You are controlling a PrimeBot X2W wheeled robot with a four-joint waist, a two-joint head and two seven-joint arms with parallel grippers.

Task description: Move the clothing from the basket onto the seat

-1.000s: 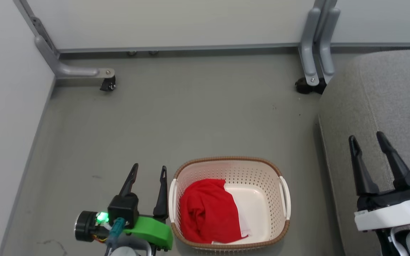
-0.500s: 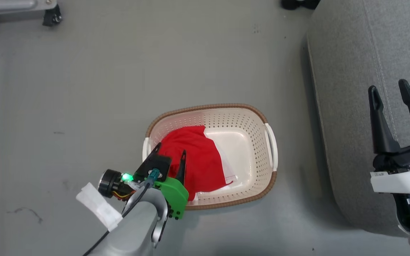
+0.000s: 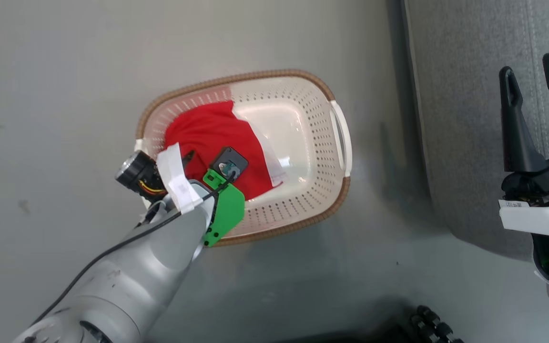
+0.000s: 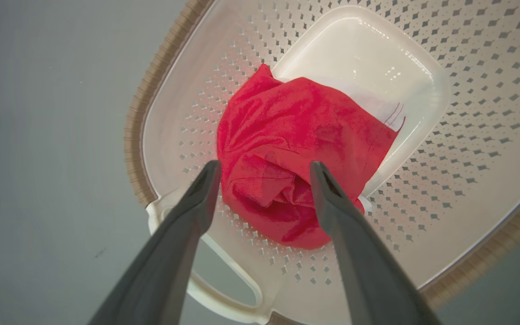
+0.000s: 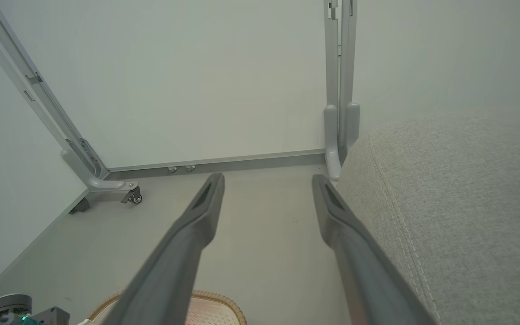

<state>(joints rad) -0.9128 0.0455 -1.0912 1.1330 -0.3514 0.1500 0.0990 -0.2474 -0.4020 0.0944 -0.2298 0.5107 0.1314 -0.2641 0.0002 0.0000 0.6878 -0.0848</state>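
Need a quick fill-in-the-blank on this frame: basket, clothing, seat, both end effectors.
1. The clothing in the basket is mostly ____ in colour.
2. The left end effector points down at the clothing with its jaws ____.
3. In the head view, the seat stands to the basket's ____.
4. The right end effector, jaws open, holds ____.
Missing words: red; open; right; nothing.
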